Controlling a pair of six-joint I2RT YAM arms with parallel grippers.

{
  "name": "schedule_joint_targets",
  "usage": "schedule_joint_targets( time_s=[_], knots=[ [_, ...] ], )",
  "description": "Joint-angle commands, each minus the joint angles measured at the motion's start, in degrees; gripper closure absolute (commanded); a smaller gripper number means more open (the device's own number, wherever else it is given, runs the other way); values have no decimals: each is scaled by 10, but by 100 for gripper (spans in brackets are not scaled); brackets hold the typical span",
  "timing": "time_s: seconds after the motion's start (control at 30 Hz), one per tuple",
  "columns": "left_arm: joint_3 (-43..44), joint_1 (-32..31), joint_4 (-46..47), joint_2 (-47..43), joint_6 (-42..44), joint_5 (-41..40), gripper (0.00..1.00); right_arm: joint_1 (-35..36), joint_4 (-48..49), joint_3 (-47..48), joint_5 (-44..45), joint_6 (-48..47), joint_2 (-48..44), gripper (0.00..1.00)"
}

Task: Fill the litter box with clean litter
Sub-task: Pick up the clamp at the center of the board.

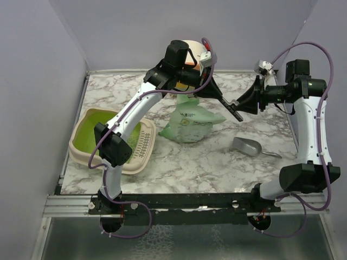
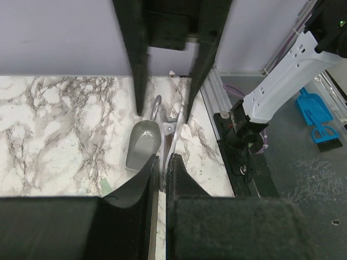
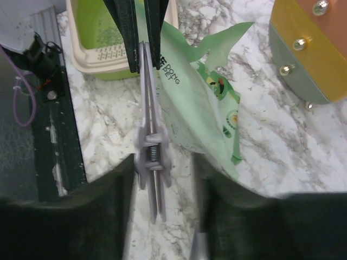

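Note:
The litter box, a cream tray with a lime-green inside and a slotted panel, sits at the left of the table and also shows as the litter box. The mint-green bag slumps mid-table. The clean litter itself does not show. Right of and above the bag, my left gripper is shut on a thin lilac spring clip. My right gripper stands open around the clip's other end. The clip lies close to its left finger and apart from the right one. From above, the left gripper and right gripper meet.
A grey metal scoop lies on the marble right of the bag. A cream cylinder with an orange face stands at the back centre. Lilac walls close in the table's left, back and right; a metal rail runs along the near edge.

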Motion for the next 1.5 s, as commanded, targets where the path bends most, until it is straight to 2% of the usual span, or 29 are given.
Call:
schedule_joint_targets(
  time_s=[0.0, 0.03, 0.17, 0.27, 0.37, 0.43, 0.6, 0.83, 0.93, 1.13, 1.2, 1.4, 1.47],
  knots=[
    [-4, -3, 20, -27, -6, 9, 100, 5, -8, -5, -22, -8, 2, 90],
    [-4, -3, 21, -27, -6, 9, 100, 6, -8, -3, -20, -4, 5, 98],
    [-9, -4, 23, -32, -7, -4, 100, 6, -8, -5, -13, -9, 0, 99],
    [-29, -4, 30, -45, 1, -31, 61, 6, -7, -4, -15, -6, -8, 99],
    [-63, -4, 50, -65, 16, -55, 29, 6, -1, -6, -6, 4, -14, 99],
    [-89, -3, 68, -82, 20, -103, 3, 6, -1, -10, -2, 4, -15, 99],
    [-162, 2, 91, -136, 63, -193, 1, 6, 34, -31, 62, 7, -25, 99],
    [-264, -5, 14, -219, 158, -265, 1, 6, 190, -135, 173, -13, -111, 99],
    [-320, -34, -2, -255, 201, -313, 1, 6, 196, -168, 172, -48, -119, 99],
    [-399, -116, -2, -287, 291, -486, 1, 7, 191, -186, 153, -67, -89, 99],
    [-409, -128, -1, -283, 313, -519, 1, 7, 186, -181, 144, -64, -80, 99],
    [-430, -138, 24, -264, 399, -702, 1, 7, 194, -188, 138, -57, -80, 99],
    [-439, -139, 43, -265, 420, -725, 1, 7, 189, -192, 135, -63, -82, 99]
  ],
)
